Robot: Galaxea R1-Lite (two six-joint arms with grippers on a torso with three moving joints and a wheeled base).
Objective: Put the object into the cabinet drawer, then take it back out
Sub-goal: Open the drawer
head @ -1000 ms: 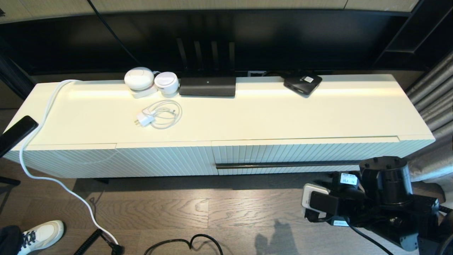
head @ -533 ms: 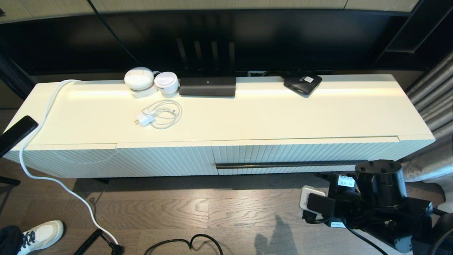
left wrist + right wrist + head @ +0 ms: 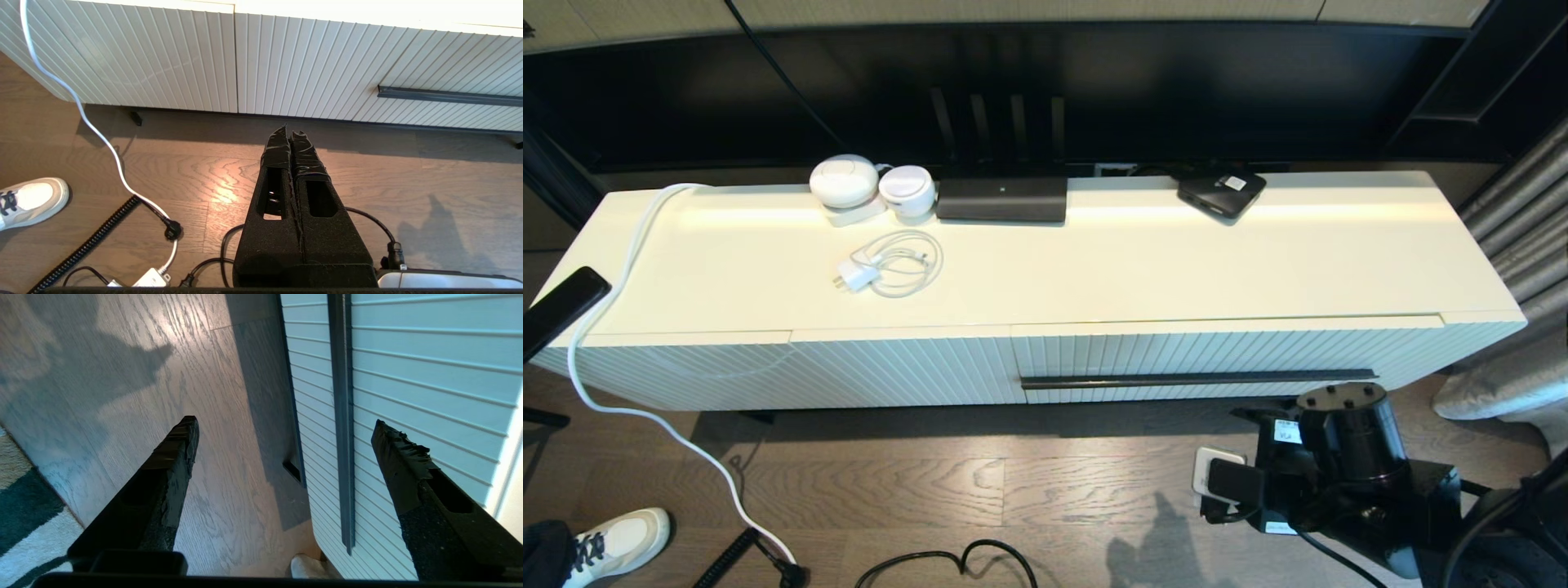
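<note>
The cabinet drawer (image 3: 1225,359) sits shut in the right half of the long cream cabinet (image 3: 1094,269), its ribbed front flush with the ribbed panel (image 3: 792,371) to its left, its thin black bar handle (image 3: 1199,379) running along the lower part of the front. The folding umbrella appears in none of the views, so where it lies cannot be told.

The right gripper (image 3: 282,428) hangs just in front of the drawer's right end, low over the wooden floor (image 3: 1013,490) — its two black fingers (image 3: 175,457) stand wide apart with nothing between them. In the right wrist view the bar handle lies beyond the gap between the fingers, apart from both. In the head view the right arm (image 3: 1339,457) shows as a black mass below the handle's right end.

The left gripper (image 3: 291,136) is parked low in front of the cabinet's middle, its fingers pressed together and empty, pointing towards the ribbed front.

On the cabinet top stand two white round devices (image 3: 870,186), a black router (image 3: 1001,198) with upright antennas, a flat black box (image 3: 1221,193) with a white label, and — nearer the front edge — a white charger (image 3: 886,263) with coiled cable. A white cord (image 3: 621,392) drops from the cabinet's left end to the floor, near a white shoe (image 3: 617,543).
</note>
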